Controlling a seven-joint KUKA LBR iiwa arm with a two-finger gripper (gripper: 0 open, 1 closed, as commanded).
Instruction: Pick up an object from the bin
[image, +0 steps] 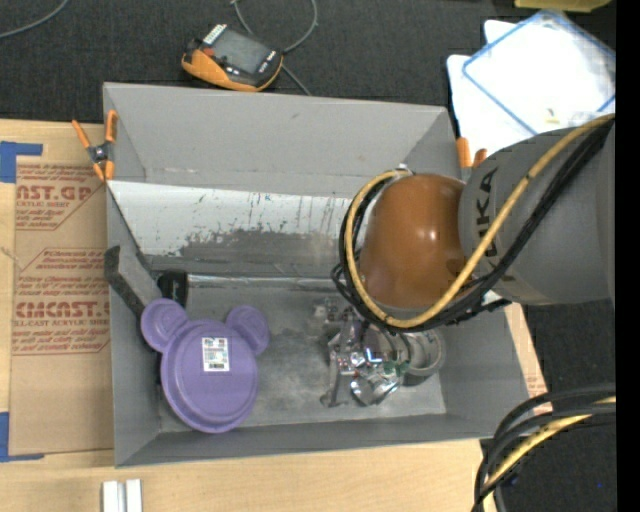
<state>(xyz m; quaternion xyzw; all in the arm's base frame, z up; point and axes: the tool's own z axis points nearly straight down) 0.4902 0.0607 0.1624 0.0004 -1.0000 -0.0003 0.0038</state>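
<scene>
- Along the left wall of the grey bin, a black long-handled thing is lying slantwise, its far end resting just beside the purple lid.
- Just right of it, in the near left part of the bin floor, a purple lid with two round ears is lying flat, and a white label is showing on its top face.
- The middle of the floor is lying bare, keeping the lid apart from the arm.
- Right of centre, the end effector is hanging low, close to the bin floor near the near wall, under the arm's orange cover and looped cables.
- I cannot tell whether the end effector is wide or narrow, as its tip is reading as a tangle of metal parts; nothing is visibly being held in it.
- Whether some small thing is lying beneath it is hidden.
- Judging the step: the arm is working at the descent or grasp attempt, with no lift under way.
- Judging the next move: if nothing is lying under it, it is needing to travel left towards the lid, whose flat, low shape is probably calling for a grip on the rim or an ear.
- Counting: one purple lid, one black handled thing, one end effector.
</scene>
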